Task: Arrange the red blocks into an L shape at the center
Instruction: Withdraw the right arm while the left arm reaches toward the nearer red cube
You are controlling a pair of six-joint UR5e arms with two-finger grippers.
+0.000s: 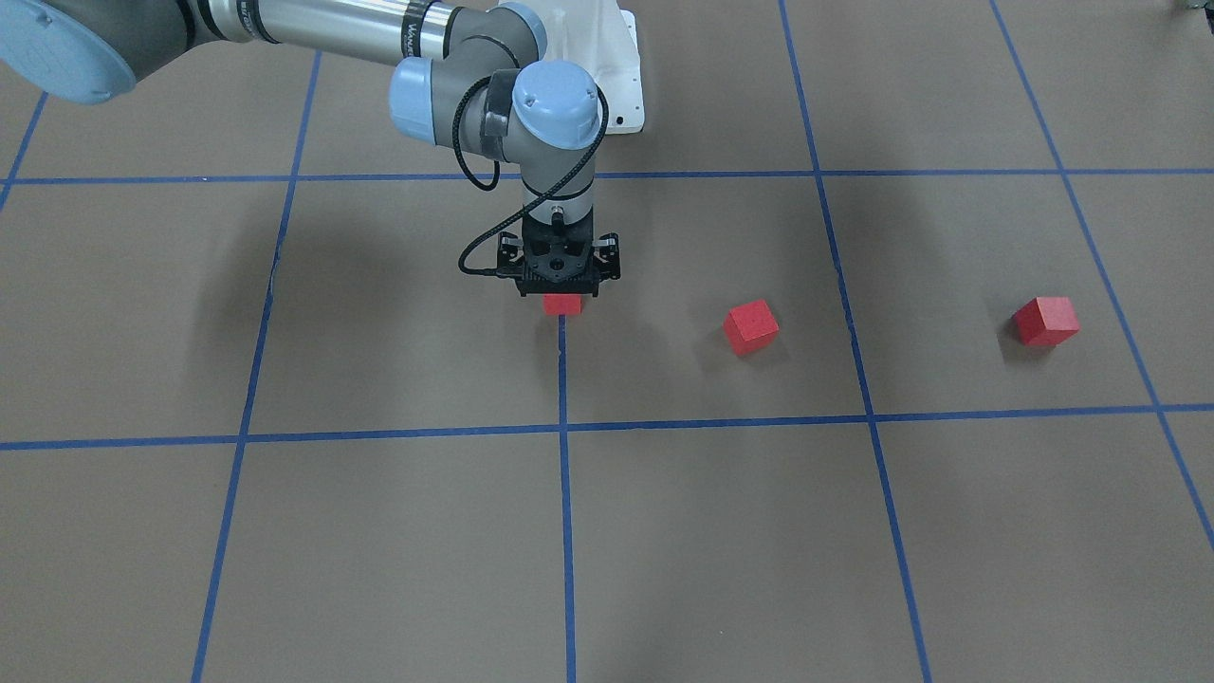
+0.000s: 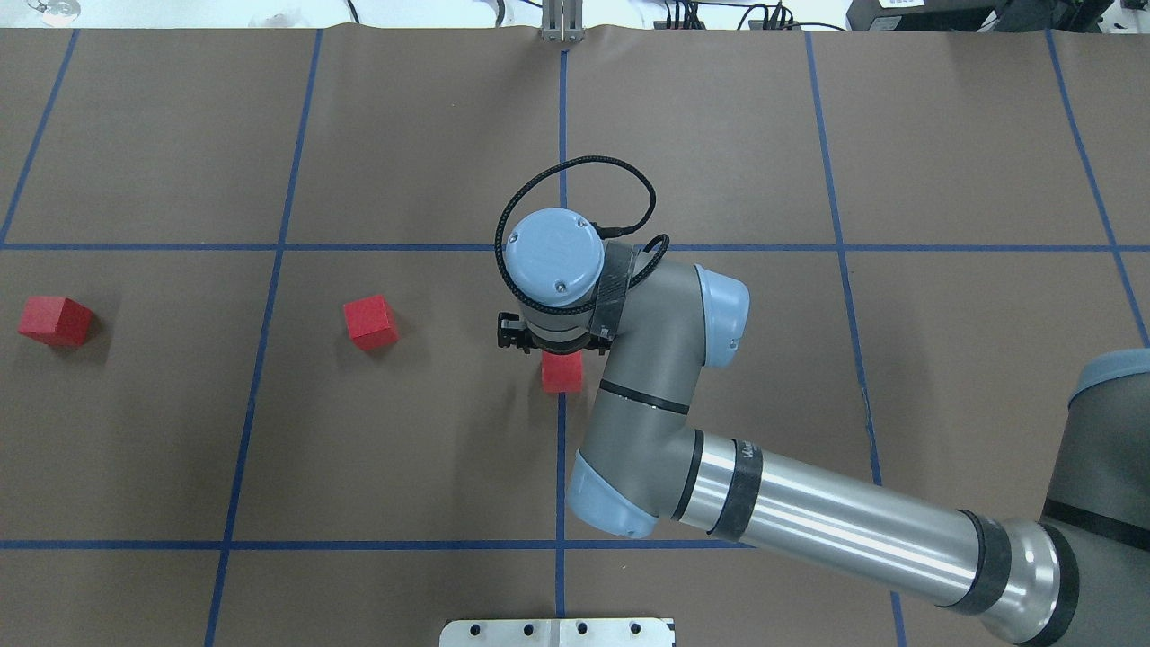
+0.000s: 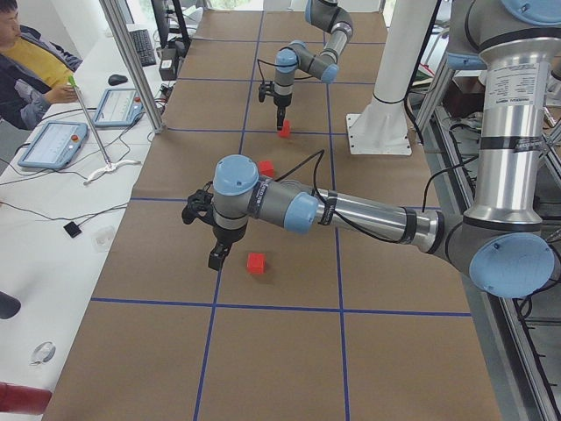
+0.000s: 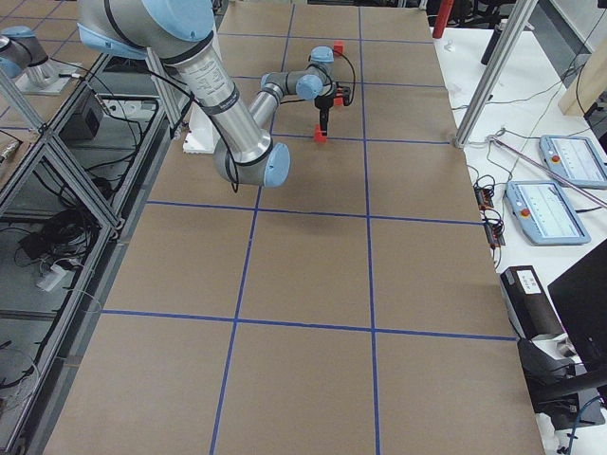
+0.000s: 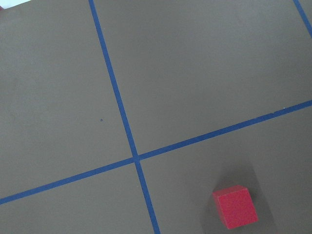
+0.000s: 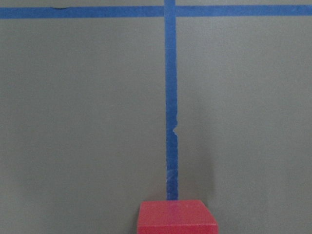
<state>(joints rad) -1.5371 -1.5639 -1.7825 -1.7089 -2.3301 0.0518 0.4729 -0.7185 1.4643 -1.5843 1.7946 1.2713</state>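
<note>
Directly above a small matte red cube [image 1: 562,304] on the centre blue tape line [image 1: 563,379] hangs the right gripper [image 1: 565,292], jaws wide open. A skewed release would spoil the L; two matching cubes [image 1: 751,325] [image 1: 1046,321] lie off that line.

Matte red blocks [image 1: 750,325], papery brown table cover [image 1: 379,550]

The first block [image 2: 562,373] sits beneath the right gripper [image 1: 563,290], the second block [image 2: 370,322] and third block [image 2: 55,321] leftward.
</note>
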